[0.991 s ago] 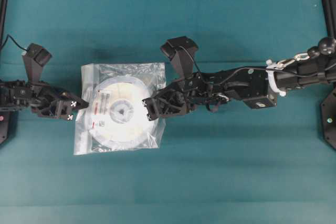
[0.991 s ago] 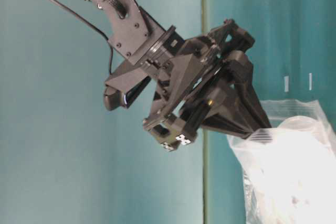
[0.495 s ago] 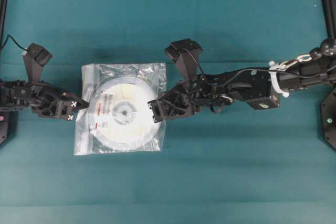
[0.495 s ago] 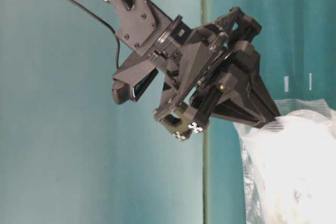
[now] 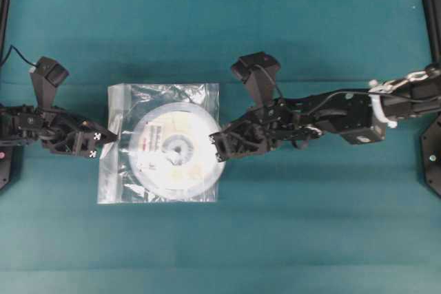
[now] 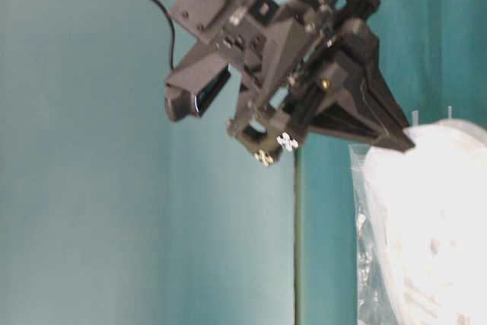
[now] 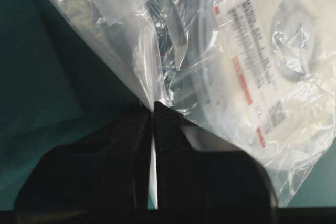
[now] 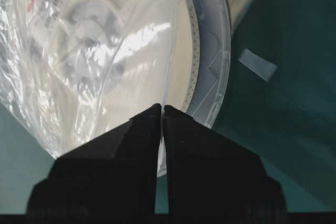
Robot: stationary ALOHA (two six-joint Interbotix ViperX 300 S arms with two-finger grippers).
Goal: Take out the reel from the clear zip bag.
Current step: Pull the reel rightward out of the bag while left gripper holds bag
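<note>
Overhead view, from the left: my left gripper (image 5: 105, 139) has its fingers clamped on the 9 o'clock edge of the clear zip bag (image 5: 117, 184), which lies flat on the teal table (image 5: 275, 239). The reel (image 5: 176, 151) sits inside, its rim at 3 o'clock just poking out. There my right gripper (image 5: 220, 148) has its fingers pinched on that rim, apparently with film. If film is trapped there, I'd judge the bag drags along or slips from the left pinch.
</note>
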